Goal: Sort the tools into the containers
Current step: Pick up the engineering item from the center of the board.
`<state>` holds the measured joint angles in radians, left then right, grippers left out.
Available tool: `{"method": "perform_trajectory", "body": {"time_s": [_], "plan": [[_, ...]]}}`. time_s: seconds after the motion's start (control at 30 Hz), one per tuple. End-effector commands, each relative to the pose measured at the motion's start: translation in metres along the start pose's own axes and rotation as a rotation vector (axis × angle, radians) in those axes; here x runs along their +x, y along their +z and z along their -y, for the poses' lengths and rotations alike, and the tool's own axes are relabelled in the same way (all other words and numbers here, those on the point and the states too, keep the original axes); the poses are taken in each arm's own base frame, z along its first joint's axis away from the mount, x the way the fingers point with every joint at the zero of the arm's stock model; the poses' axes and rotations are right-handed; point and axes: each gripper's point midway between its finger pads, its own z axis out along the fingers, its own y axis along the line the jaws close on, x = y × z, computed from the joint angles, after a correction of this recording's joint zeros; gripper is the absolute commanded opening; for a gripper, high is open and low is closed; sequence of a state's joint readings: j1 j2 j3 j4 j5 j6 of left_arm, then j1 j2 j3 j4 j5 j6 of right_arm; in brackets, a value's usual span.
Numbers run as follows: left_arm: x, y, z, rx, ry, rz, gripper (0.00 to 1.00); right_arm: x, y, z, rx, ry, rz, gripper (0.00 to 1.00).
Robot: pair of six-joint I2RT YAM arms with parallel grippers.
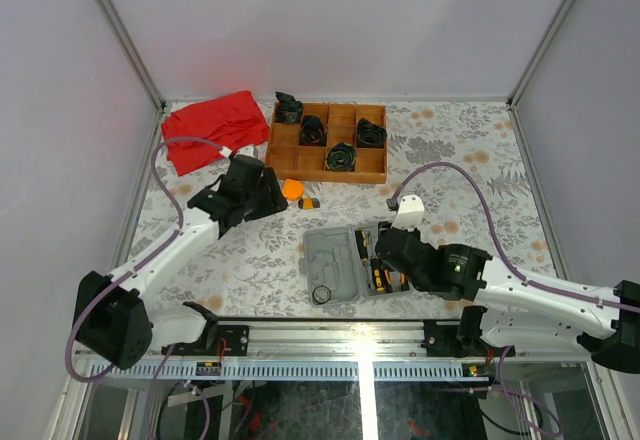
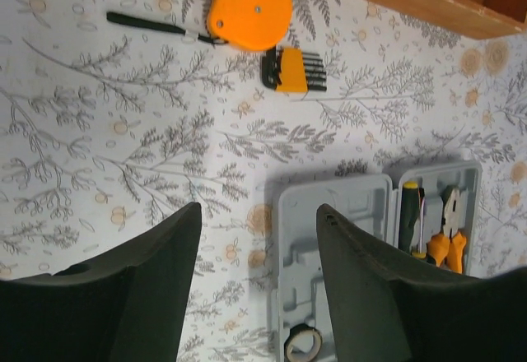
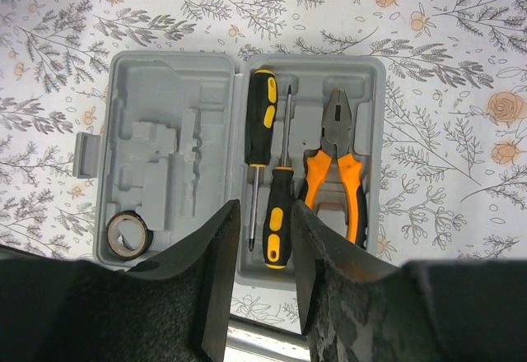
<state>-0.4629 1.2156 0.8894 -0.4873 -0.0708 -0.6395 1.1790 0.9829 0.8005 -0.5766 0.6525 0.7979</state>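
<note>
Grey plastic case [image 3: 165,90] lies open flat on the table [image 1: 250,260], near the front edge between the two arms. From the top view I only get its left half properly, because the right arm covers most of the rest.

The right wrist view fills that in. Two black-and-yellow screwdrivers [image 3: 262,119] and the orange-handled pliers [image 3: 336,123] sit in the right half, and a thin black ring [image 3: 110,234] lies in the near corner of the left half. The right jaws hang over the middle of the case, parted by a narrow gap, nothing in them.

The left wrist view gives me a decent look at what's outside the case. The round orange tape measure [image 2: 247,8] and a small yellow-and-black piece [image 2: 292,70] lie on the table just beside each other, near the wooden tray [image 1: 330,177] and well apart from the case. The left jaws are spread wide above the table, holding nothing.

Only the top view shows the whole tray with its black coiled bundles [image 1: 340,157], plus a red cloth [image 1: 205,128] to its left.
</note>
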Motion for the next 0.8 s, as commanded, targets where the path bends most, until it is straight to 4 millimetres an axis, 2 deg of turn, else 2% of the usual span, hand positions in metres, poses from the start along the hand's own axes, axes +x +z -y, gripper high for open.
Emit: {"method": "perform_trajectory", "body": {"time_s": [0.0, 0.13, 0.23, 0.5, 0.63, 0.77], "plan": [[-0.018, 0.01, 0.0, -0.03, 0.053, 0.002, 0.58, -0.009, -0.004, 0.001, -0.045, 0.046, 0.018, 0.38], [-0.027, 0.027, -0.002, -0.089, 0.079, -0.012, 0.62, -0.009, 0.0, 0.0, -0.106, 0.065, -0.007, 0.39], [-0.034, 0.04, 0.002, -0.105, 0.099, -0.021, 0.65, 0.001, 0.007, 0.001, -0.154, 0.061, -0.068, 0.4], [-0.055, 0.07, 0.003, -0.189, 0.223, -0.076, 0.72, 0.013, 0.038, 0.01, -0.174, 0.109, -0.13, 0.45], [-0.055, 0.099, -0.007, -0.25, 0.309, -0.146, 0.73, 0.017, 0.045, 0.01, -0.199, 0.135, -0.136, 0.49], [-0.055, 0.12, -0.011, -0.266, 0.383, -0.176, 0.76, 0.029, 0.049, 0.011, -0.213, 0.117, -0.172, 0.53]]}}
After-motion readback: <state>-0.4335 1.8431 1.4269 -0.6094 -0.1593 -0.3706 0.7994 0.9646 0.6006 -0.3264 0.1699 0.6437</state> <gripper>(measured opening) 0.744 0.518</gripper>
